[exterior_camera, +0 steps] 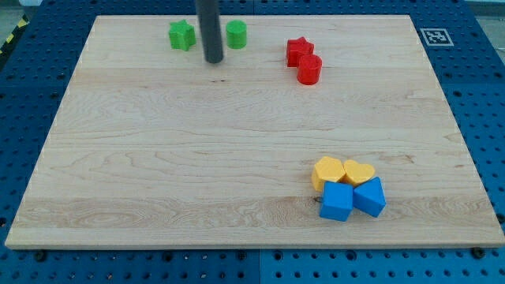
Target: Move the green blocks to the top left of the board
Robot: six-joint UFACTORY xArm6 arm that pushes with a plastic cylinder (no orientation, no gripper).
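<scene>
The tip (213, 60) sits between the green star (181, 35) and green cylinder (236, 34), holding nothing. A leftward push risks sliding past the star, stranding the cylinder.

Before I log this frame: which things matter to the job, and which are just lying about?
Job: green star, green cylinder, my tip between and just below them.
Lying about: red star, red cylinder, two yellow blocks, two blue blocks.

The straight dark rod (211, 28) runs out past the view's top edge at twelve o'clock — its upper length is cut off — and hides a strip of the pale wooden board (158, 158).
</scene>
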